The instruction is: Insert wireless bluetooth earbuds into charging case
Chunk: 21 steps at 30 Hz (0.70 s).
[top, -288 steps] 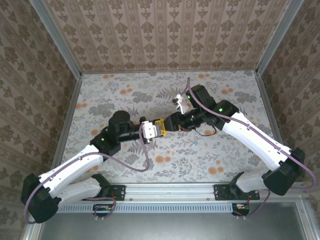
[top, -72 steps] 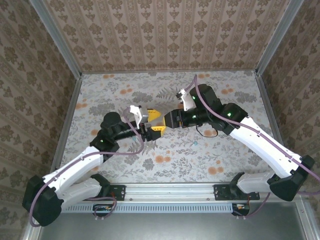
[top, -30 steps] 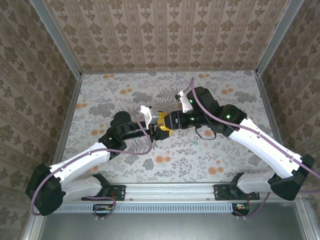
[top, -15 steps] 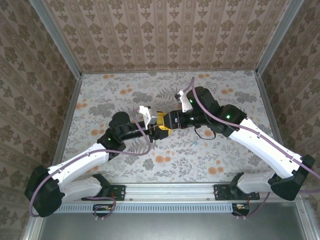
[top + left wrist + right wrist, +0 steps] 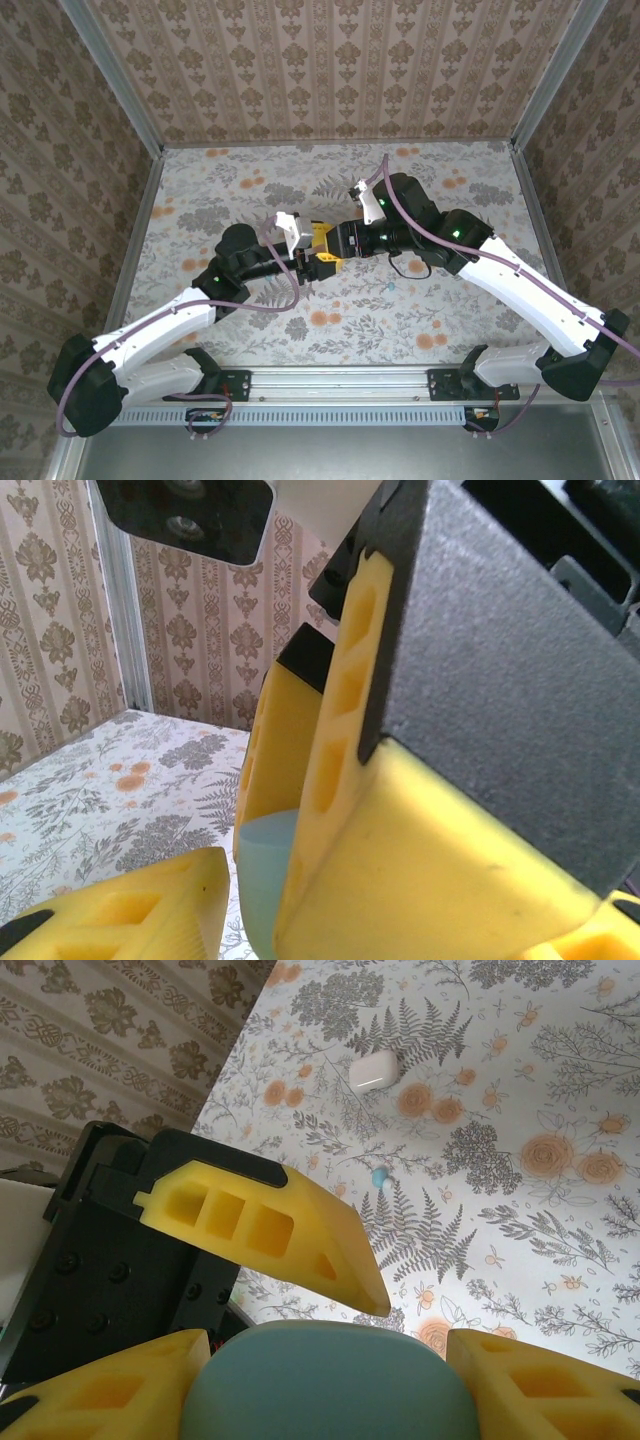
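Two robot arms meet over a flower-printed surface (image 5: 520,1110). The right gripper (image 5: 328,1348) is closed on the charging case (image 5: 330,1385), a smooth teal-blue rounded shell clamped between its two yellow fingers, with its long axis running from one finger to the other. The case is held up off the surface.

The left gripper (image 5: 310,262) is right beside the case. One of its yellow fingers (image 5: 300,1245) angles down so the tip sits just above the shell. Its jaws stand apart and nothing is seen pinched between them.

The coming move likely turns on one relation: a teal earbud (image 5: 381,1176) lies loose on the surface, well apart from the case and beyond it as the right wrist camera looks. It is too small to judge its long axis. From above, the same blue speck (image 5: 392,286) lies to the near right of the case, closer to the right arm. But that arm is busy holding, so the fetch probably falls to the left.

The right wrist view also shows a pale rounded piece (image 5: 375,1068) farther beyond the case, larger than the earbud; what it is cannot be told. The left wrist view shows a sliver of the case (image 5: 262,865) behind the right gripper's finger.
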Motion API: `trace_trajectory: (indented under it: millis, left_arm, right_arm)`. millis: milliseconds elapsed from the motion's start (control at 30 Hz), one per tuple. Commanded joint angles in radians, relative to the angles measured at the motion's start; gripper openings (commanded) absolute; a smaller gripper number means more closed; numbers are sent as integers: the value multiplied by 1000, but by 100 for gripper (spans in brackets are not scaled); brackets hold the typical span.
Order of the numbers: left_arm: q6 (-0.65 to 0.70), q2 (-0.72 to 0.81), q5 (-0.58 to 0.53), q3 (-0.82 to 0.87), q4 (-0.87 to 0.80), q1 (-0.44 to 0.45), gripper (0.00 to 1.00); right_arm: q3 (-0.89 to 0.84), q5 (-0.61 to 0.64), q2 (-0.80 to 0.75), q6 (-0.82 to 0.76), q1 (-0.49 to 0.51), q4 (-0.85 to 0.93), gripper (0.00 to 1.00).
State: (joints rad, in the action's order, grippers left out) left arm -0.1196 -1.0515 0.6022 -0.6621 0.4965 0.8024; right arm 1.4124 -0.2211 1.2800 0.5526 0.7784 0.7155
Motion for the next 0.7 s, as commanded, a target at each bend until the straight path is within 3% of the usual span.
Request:
trace_trajectory:
  millis: [0,667]
  left_arm:
    - [22,18,18,-17,-31,-9,55]
    - [-11,1,27,-19,9,-16,53]
  right_arm:
    - [20,-14,-9,-13,4,16,43]
    - [26,-20,3,-21,5,25,43]
